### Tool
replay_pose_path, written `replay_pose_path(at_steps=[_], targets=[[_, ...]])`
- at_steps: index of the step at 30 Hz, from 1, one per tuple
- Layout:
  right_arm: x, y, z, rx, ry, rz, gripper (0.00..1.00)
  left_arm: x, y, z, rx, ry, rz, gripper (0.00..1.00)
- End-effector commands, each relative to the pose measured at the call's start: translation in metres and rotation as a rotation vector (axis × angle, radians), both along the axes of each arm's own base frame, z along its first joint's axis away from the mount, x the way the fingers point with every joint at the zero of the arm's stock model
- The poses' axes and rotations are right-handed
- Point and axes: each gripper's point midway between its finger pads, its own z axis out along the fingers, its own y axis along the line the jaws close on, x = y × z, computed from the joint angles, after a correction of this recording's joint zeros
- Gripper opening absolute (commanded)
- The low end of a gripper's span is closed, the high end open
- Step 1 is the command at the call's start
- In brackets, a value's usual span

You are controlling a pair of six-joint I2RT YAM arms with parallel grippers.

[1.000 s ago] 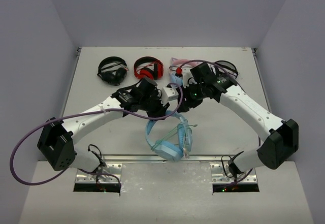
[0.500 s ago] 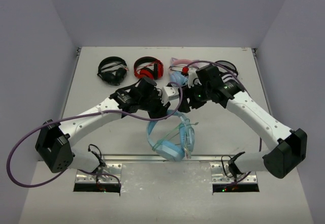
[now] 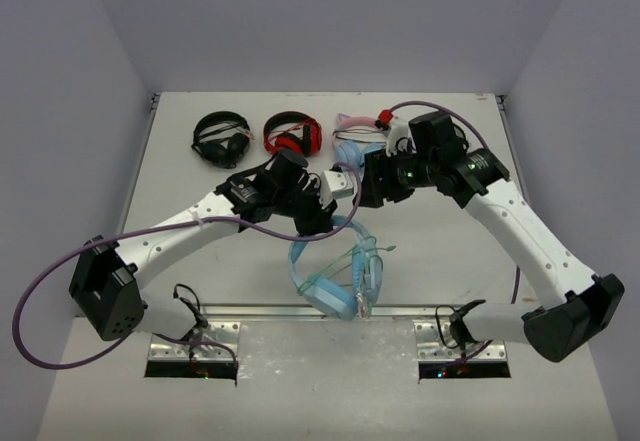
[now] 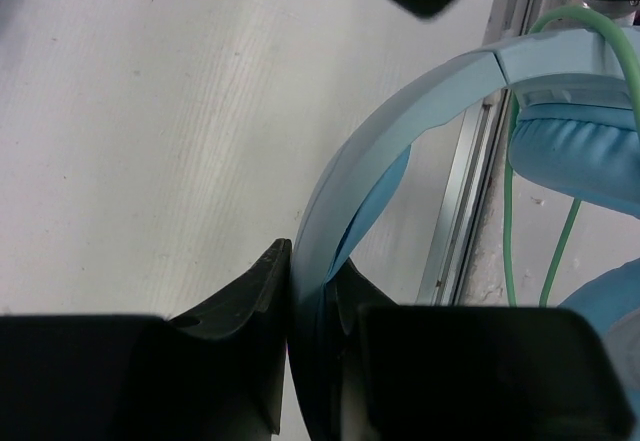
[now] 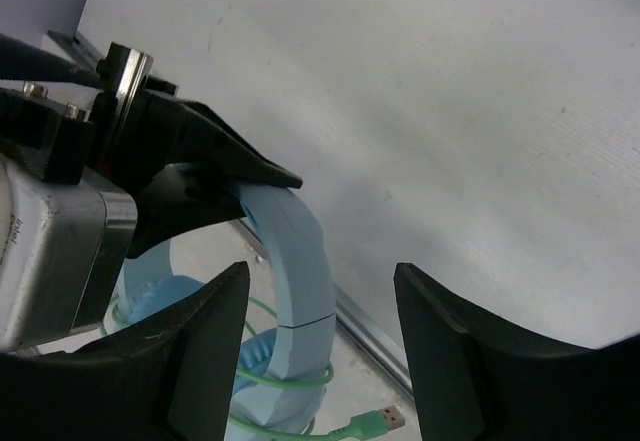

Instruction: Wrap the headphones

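Note:
The light-blue headphones hang near the table's front edge, held up by the headband. My left gripper is shut on the headband. The pale-green cable is looped round the cups and band; its plug end hangs loose. In the left wrist view a padded blue cup shows at the right with cable beside it. My right gripper is open and empty, above and behind the headband, fingers apart.
At the back of the table lie a black pair, a red-and-black pair and a light-blue pair with pink cat ears. A metal rail runs along the front edge. Grey walls enclose the table.
My right gripper has moved up. The left gripper keeps its hold on the headband. The cable's plug end now hangs lower.

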Motion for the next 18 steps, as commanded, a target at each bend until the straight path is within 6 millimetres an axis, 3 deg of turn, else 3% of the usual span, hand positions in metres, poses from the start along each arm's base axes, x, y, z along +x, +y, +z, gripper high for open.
replay_pose_path(at_steps=[1, 6, 9, 14, 18], targets=[[-0.021, 0.015, -0.004, -0.004, 0.036, 0.122, 0.61, 0.000, -0.017, 0.040, -0.117, -0.073, -0.069, 0.01], [-0.031, 0.015, -0.027, -0.004, 0.061, 0.115, 0.60, 0.017, -0.016, 0.040, -0.066, -0.111, -0.023, 0.01], [-0.033, 0.015, -0.041, -0.026, 0.085, 0.123, 0.57, 0.017, -0.021, 0.043, -0.064, -0.122, -0.078, 0.01], [-0.034, 0.021, -0.044, 0.007, 0.080, 0.135, 0.55, 0.019, -0.023, 0.036, -0.027, -0.161, -0.153, 0.00], [-0.034, 0.023, -0.046, 0.005, 0.082, 0.139, 0.47, 0.027, -0.028, 0.039, -0.015, -0.169, -0.154, 0.01]])
